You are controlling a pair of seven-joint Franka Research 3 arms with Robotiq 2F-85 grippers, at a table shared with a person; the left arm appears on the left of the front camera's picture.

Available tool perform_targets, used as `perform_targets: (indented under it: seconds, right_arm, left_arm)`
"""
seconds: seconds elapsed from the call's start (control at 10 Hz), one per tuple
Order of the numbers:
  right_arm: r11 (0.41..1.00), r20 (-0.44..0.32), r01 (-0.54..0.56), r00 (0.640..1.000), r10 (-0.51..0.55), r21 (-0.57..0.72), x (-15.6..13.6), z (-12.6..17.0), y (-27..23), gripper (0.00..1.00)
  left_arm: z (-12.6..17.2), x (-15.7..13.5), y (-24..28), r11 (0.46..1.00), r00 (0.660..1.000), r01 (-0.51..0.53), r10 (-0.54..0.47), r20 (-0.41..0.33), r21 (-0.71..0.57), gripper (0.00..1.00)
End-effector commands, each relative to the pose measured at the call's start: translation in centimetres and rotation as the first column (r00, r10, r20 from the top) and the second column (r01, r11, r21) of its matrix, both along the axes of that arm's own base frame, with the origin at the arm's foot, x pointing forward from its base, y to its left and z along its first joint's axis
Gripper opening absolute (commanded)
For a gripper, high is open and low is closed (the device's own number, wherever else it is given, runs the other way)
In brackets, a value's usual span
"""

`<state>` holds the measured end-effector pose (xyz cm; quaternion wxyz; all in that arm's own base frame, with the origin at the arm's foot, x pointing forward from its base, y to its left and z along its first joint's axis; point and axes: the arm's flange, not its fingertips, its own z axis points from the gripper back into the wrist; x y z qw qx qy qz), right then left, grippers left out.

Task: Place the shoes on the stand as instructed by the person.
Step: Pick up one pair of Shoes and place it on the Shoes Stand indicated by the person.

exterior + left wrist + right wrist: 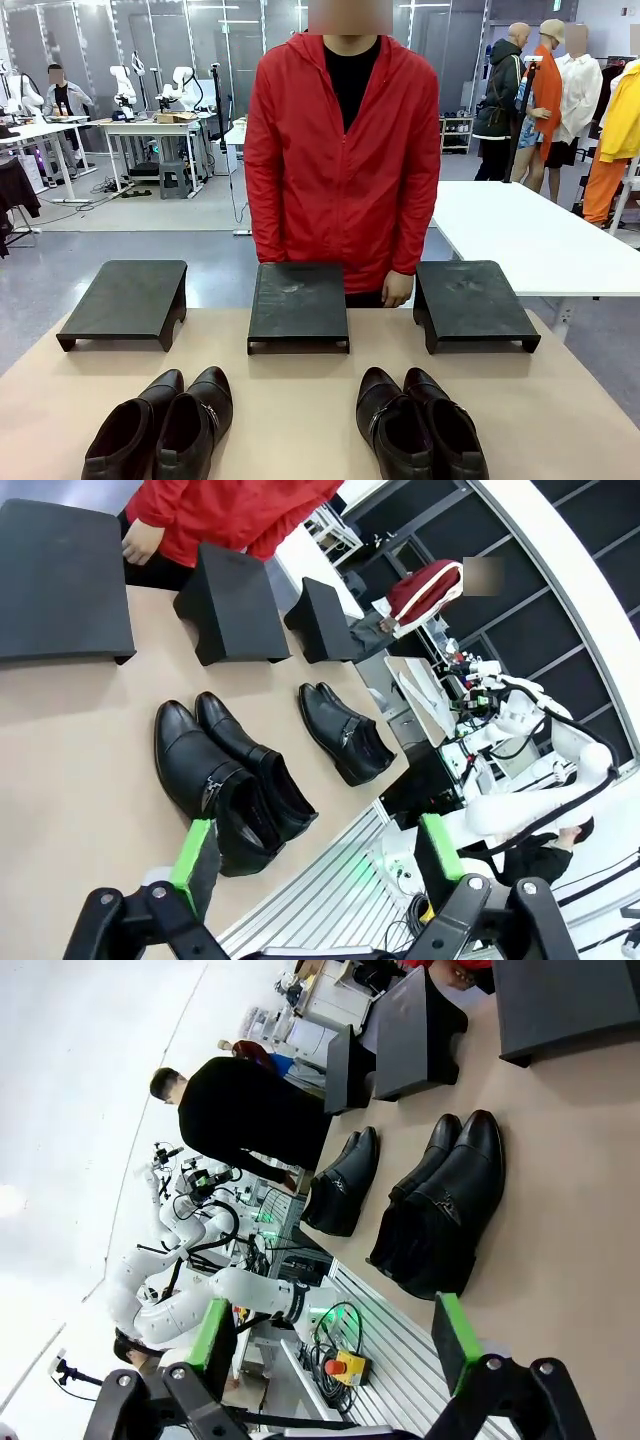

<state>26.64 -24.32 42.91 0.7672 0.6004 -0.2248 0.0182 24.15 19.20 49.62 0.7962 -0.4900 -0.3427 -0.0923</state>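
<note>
The left gripper is spread wide, its green pads well apart with nothing between them. It hangs over the near edge of the table, looking down and across at the left pair of shoes just beyond its fingers. The right gripper is likewise released, fingers parted and empty, above the near edge on the other side, with the right pair of shoes just ahead of it.

Both pairs are glossy black dress shoes resting on the tan table top, near the robot's edge. In each pair the two shoes lie side by side and touching, toes pointing to the far side and heels toward the robot. The two pairs are well apart, with bare table between them.

Beyond the shoes, three low black stands sit in a row along the far part of the table: the left stand, the middle stand and the right stand. All three tops are bare, and none touches a shoe.

The person, in a bright red zip-up jacket over a black shirt, stands at the far edge directly behind the middle stand. One hand hangs low beside that stand's right corner.
</note>
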Motion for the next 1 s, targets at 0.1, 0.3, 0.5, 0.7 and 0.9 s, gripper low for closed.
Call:
perform_targets:
  seconds: [0.1, 0.3, 0.5, 0.7, 0.9]
  right_arm:
    - [1.000, 0.012, -0.005, 1.000, 0.004, 0.012, -0.02, 0.10, -0.03, 1.00]
    - [1.000, 0.012, -0.005, 1.000, 0.004, 0.012, -0.02, 0.10, -0.03, 1.00]
    - [1.000, 0.012, -0.005, 1.000, 0.004, 0.012, -0.02, 0.10, -0.03, 1.00]
    - [1.000, 0.012, -0.005, 1.000, 0.004, 0.012, -0.02, 0.10, -0.03, 1.00]
    - [1.000, 0.012, -0.005, 1.000, 0.004, 0.012, -0.02, 0.10, -0.03, 1.00]
  left_arm:
    - [0.13, -0.22, 0.19, 1.000, 1.000, 0.002, -0.002, 0.017, -0.013, 1.00]
    - [0.13, -0.22, 0.19, 1.000, 1.000, 0.002, -0.002, 0.017, -0.013, 1.00]
    - [0.13, -0.22, 0.19, 1.000, 1.000, 0.002, -0.002, 0.017, -0.013, 1.00]
    - [0.13, -0.22, 0.19, 1.000, 1.000, 0.002, -0.002, 0.017, -0.013, 1.00]
    - [0.13, -0.22, 0.19, 1.000, 1.000, 0.002, -0.002, 0.017, -0.013, 1.00]
